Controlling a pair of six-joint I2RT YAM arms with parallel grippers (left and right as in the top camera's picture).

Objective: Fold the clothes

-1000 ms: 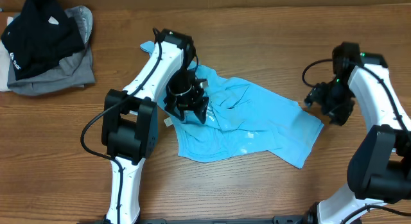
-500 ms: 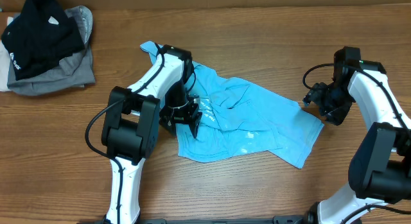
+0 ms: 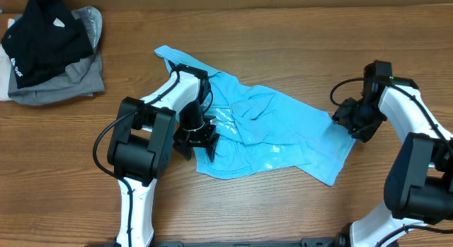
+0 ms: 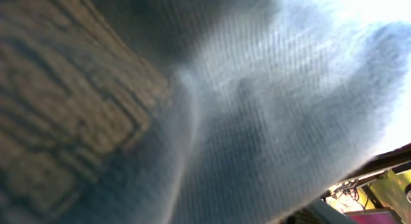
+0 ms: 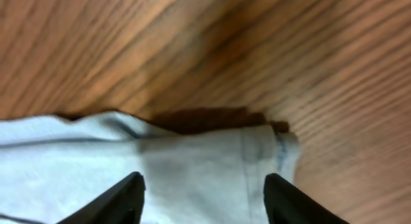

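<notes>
Sky-blue T-shirt (image 3: 283, 137) lay crumpled on the wooden table (image 3: 283, 35), spread between the two arms. The left arm folded down steeply, and the left gripper (image 3: 196, 139) sat at the shirt's left edge. Cloth filled that wrist's camera, so I could not tell how its jaws stood. The right gripper (image 5: 204, 201) pointed straight down, low, with its jaws wide, the shirt's hemmed edge lying between and just ahead of them.
</notes>
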